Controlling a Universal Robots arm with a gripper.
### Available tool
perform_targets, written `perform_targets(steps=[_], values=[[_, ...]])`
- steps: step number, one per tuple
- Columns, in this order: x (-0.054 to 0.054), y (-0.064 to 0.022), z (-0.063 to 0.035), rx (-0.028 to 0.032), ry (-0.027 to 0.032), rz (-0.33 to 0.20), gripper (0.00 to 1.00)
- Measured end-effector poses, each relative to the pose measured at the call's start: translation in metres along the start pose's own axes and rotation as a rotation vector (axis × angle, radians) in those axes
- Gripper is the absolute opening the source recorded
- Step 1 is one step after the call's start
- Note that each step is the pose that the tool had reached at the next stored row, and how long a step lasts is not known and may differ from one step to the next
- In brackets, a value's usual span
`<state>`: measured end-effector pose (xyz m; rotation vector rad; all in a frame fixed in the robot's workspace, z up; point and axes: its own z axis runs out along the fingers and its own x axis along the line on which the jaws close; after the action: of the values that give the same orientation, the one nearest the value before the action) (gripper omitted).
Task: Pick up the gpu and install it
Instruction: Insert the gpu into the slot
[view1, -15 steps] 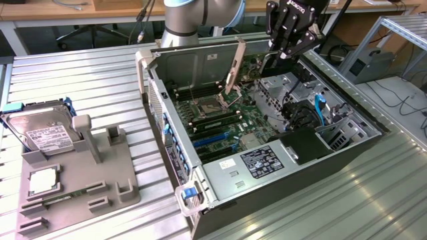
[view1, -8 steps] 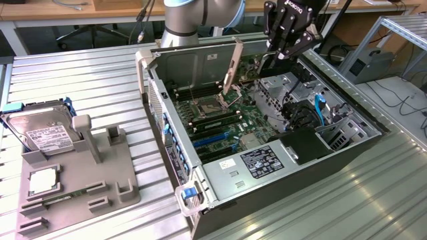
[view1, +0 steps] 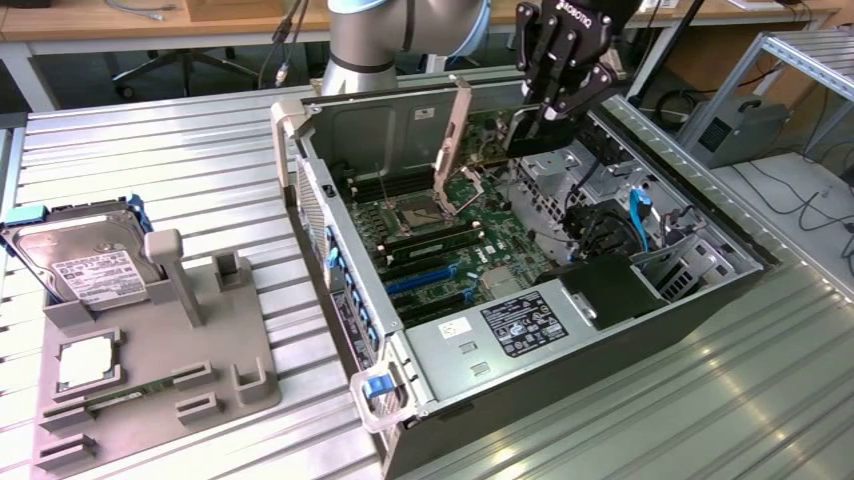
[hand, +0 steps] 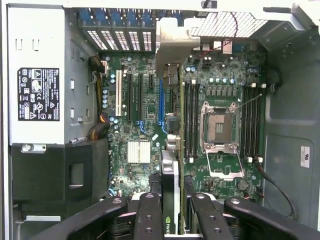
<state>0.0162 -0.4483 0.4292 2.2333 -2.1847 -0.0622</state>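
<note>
Operator: grip state and card position?

Logger: gripper (view1: 545, 118) clamped on the gpu (hand: 170, 187), one finger on each flat face at one end. The card is held edge-on in the air over the open case (view1: 367, 140), above the motherboard (hand: 145, 125), apparently clear of the board below. Its silver bracket (hand: 169, 50) is at the far end, close to the slotted rear wall (hand: 120, 37).

Operator: failure modes from here?

Logger: judgement only.
1. The card edge lies near the blue slot (hand: 161, 102), but I cannot confirm they line up. An offset descent would put the connector on the slot's shoulder or on the neighbouring memory slots (hand: 189, 117).
2. The bracket could catch the rear wall instead of entering its opening, which would tilt the card.
3. The grip is at one end only, so any contact at the bracket end would lever the card in the fingers.
4. The open CPU socket (hand: 220, 127) sits close by, and a sideways slip would endanger it.
</note>
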Motion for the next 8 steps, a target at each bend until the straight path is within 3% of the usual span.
perform_targets(steps=[8], values=[[-0.0007, 0.0072, 0.0017, 0.0001, 0.0, 0.0, 0.27]])
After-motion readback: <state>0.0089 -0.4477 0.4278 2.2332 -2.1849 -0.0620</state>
